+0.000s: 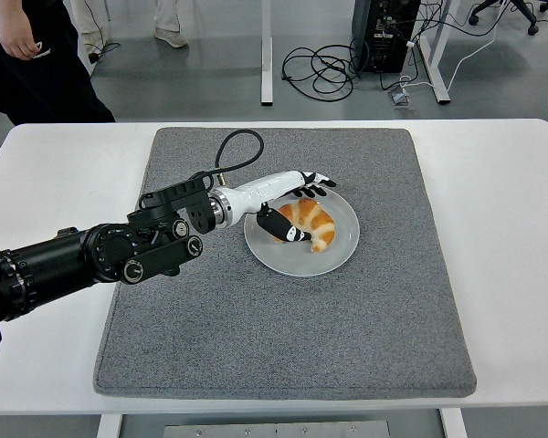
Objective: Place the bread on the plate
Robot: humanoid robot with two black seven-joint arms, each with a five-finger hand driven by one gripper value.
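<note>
Left hand (294,208): fingers are spread around the croissant (312,222), thumb at its left end
Croissant: laid on the white plate (340,256)
Plate: set on the grey mat (283,338)

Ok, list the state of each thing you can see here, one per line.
croissant: lying on the plate, left hand around it
plate: upright on the grey mat, holding the croissant
left hand: over the plate, fingers curled around the croissant
grey mat: flat on the white table
</note>
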